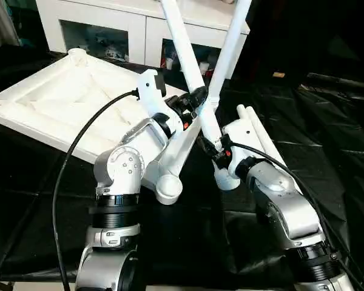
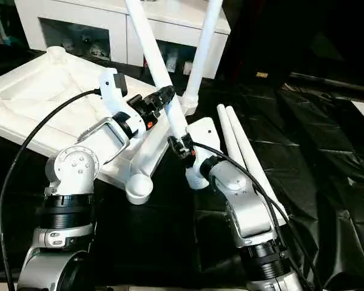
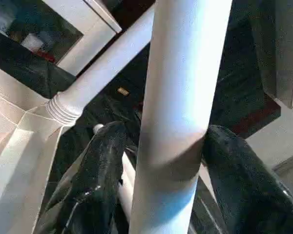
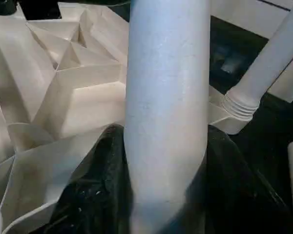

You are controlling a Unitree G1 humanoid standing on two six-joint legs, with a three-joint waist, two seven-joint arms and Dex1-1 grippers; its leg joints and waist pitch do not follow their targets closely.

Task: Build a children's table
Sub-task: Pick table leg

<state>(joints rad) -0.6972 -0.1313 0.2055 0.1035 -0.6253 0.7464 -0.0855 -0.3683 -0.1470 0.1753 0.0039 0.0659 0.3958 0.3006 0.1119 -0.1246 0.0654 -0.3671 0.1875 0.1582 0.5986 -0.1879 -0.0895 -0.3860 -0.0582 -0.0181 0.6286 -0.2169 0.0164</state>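
Both grippers are on the same long white tapered plastic tube leg (image 1: 183, 45). The left gripper (image 1: 197, 97) is still closing around it higher up, black fingers (image 3: 100, 170) to either side of the tube. The right gripper (image 1: 211, 145) pinches it lower down, near its thick end, and its black fingers hug the shaft in the right wrist view.

The leg's long axis runs from about 11 o'clock, up past the white glass-door cabinet (image 1: 97, 24), down to about 5 o'clock, where its base (image 1: 225, 180) sits low by the black-covered work surface (image 1: 327, 151).

The white plastic square tabletop (image 1: 54, 97) lies upside down at 10 o'clock from the grippers, ribbed underside up. A second white leg (image 1: 230, 45) already stands in the far corner, its threaded collar at the joint. The open round corner socket (image 1: 169, 188) sits at about 8 o'clock from the held leg's base, near but apart. That gap looks decisive: the base likely has to swing toward it, with the right gripper nearer. Two spare white legs (image 1: 261, 133) lie side by side at 3 o'clock.
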